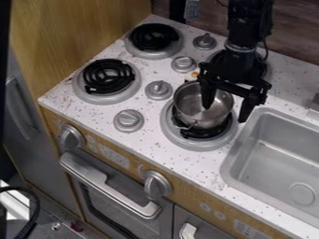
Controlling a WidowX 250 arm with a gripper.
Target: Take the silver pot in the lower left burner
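had the black two-finger gripper [225,115] spread wide above the round silver metal pot [192,106], one finger over its opening, one beyond, gripping nothing.

Soft light; glints on the silver pot [188,100] and oven handle [116,192].

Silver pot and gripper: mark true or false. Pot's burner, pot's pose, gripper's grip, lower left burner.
1. The silver pot is upright. True.
2. It sits on the lower left burner. False: it is on the front burner beside the sink.
3. The gripper is closed on the pot's rim. False: its fingers are apart, one over the pot's opening, the other out to the sink side.
4. The lower left burner has a black coil. True.
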